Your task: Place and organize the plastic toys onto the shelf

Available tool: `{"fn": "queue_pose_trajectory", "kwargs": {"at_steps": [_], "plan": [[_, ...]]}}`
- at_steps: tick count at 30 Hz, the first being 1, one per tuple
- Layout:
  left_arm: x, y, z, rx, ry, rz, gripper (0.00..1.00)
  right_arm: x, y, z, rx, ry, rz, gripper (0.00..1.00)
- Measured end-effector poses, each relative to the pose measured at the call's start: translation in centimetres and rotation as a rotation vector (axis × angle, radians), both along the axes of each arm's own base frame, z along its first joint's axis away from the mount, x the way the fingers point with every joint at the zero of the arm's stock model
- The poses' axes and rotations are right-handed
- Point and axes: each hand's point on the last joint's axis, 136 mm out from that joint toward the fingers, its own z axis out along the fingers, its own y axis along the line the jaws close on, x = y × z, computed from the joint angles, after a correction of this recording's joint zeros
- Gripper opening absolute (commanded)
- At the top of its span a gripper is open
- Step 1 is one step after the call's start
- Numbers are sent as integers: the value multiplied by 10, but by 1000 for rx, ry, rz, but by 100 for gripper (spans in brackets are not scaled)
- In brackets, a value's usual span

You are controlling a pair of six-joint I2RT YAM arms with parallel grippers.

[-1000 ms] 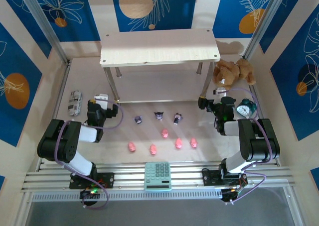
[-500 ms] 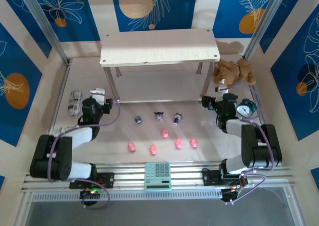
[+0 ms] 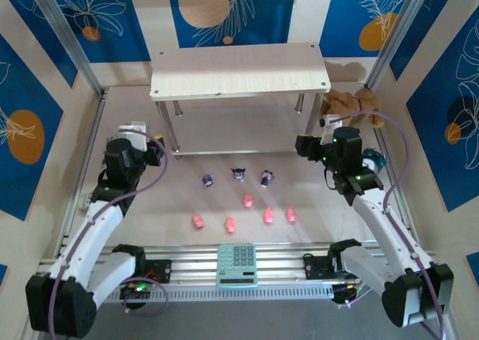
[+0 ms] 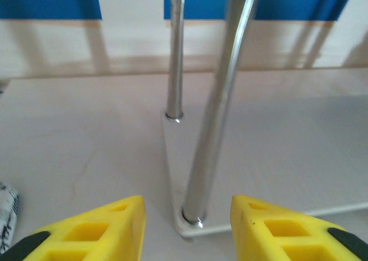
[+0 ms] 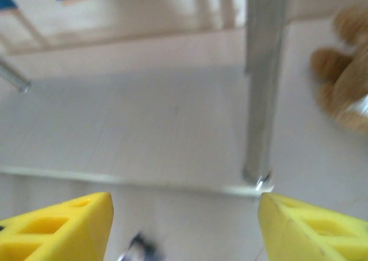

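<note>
**A:** From above, the left gripper (image 3: 150, 148) and right gripper (image 3: 302, 147) both point at the shelf (image 3: 239, 70). The plastic toys (image 3: 247, 200) lie loose between the two, behind the jaws, and none is held.

**B:** Left wrist: jaws apart and empty, a shelf leg (image 4: 215, 111) straight ahead of the gap.

**A:** Right wrist: jaws wide and empty, a second leg (image 5: 261, 88) ahead near the right finger.

**B:** I'd judge that driving forward risks knocking a leg and shoving the shelf.
</note>
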Motion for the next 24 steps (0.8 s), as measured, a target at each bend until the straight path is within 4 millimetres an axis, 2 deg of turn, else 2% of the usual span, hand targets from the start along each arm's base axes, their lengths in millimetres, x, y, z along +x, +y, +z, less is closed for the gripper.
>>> {"fn": "queue_pose_trajectory", "kwargs": {"at_steps": [2, 7, 11, 14, 16, 21, 24], "plan": [[-12, -3, -4, -5, 41, -7, 43, -19, 17, -16, 3, 114, 35, 67], [-33, -5, -24, 18, 151, 4, 42, -69, 53, -71, 7, 444, 38, 59], [-39, -4, -41, 40, 220, 9, 42, -94, 78, -102, 14, 600, -11, 55], [-39, -5, -49, 43, 255, 10, 42, -97, 86, -121, -7, 670, -69, 55], [-38, -6, -52, 47, 270, 8, 42, -93, 93, -132, -39, 707, -106, 55], [-35, -7, -52, 49, 276, 6, 42, -68, 110, -137, -90, 708, -182, 56], [-35, -7, -53, 54, 276, 4, 42, -59, 112, -142, -101, 702, -216, 56]]}}
